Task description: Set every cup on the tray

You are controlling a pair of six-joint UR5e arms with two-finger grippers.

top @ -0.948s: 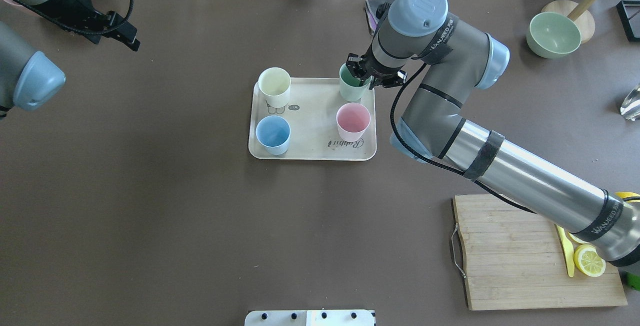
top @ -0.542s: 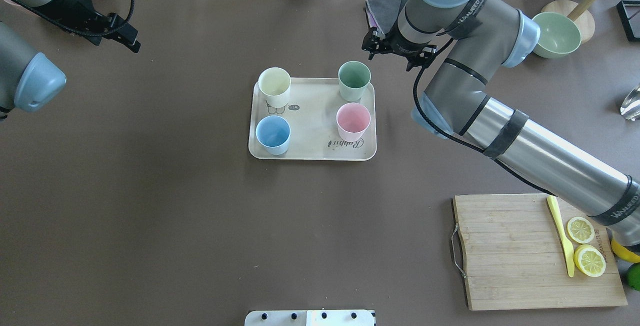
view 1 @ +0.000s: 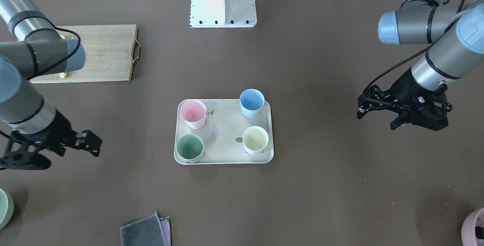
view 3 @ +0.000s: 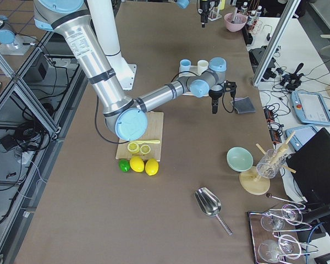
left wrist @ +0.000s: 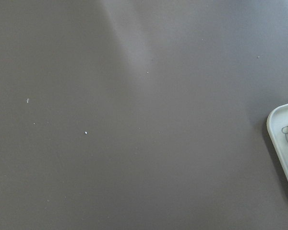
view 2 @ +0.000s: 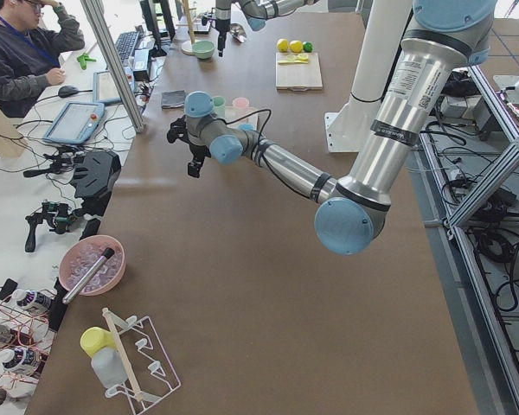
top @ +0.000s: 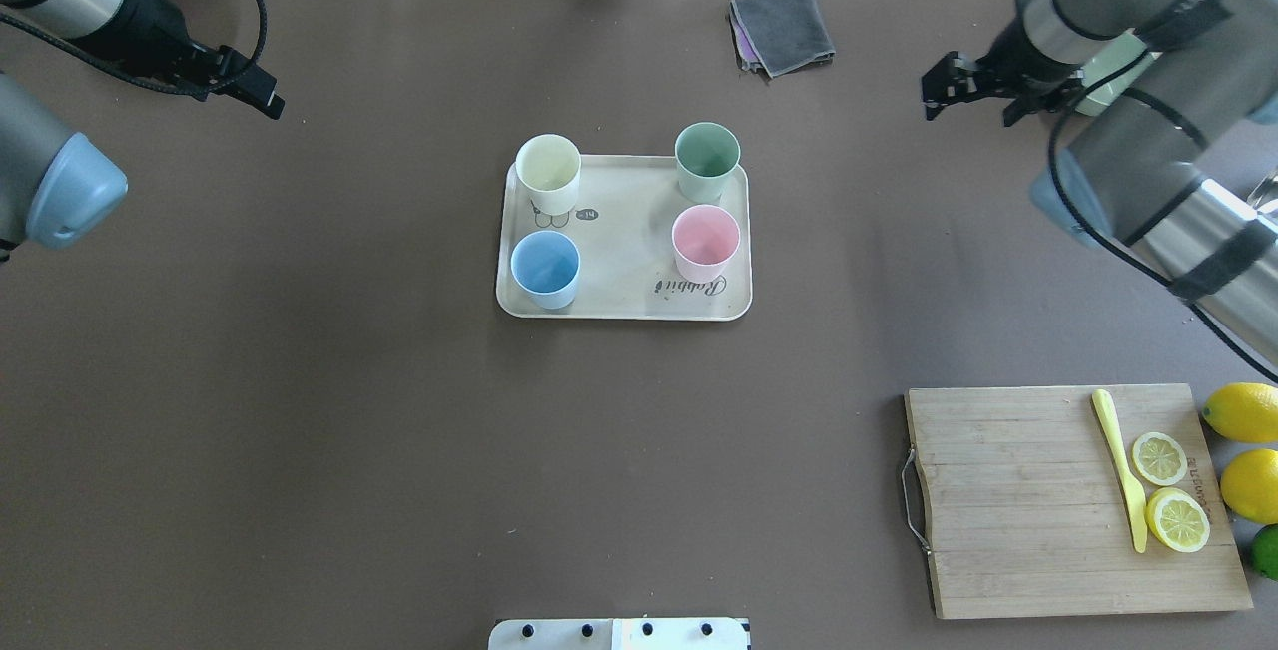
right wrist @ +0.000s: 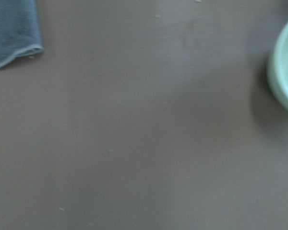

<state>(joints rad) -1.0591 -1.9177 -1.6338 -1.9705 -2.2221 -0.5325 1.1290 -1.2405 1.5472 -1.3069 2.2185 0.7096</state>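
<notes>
Counting all four cups [top: 705,241] upright at the tray's [top: 624,251] corners — nothing looks left; my left pincer [view 1: 376,120] and right pincer [top: 966,109] hang spread, empty.

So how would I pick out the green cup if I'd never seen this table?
Find the cream tray at the centre, a small cup in each corner. The green cup stands in the corner nearest the folded grey cloth, beside the pink cup. It is the only sage-green one of the four.
</notes>
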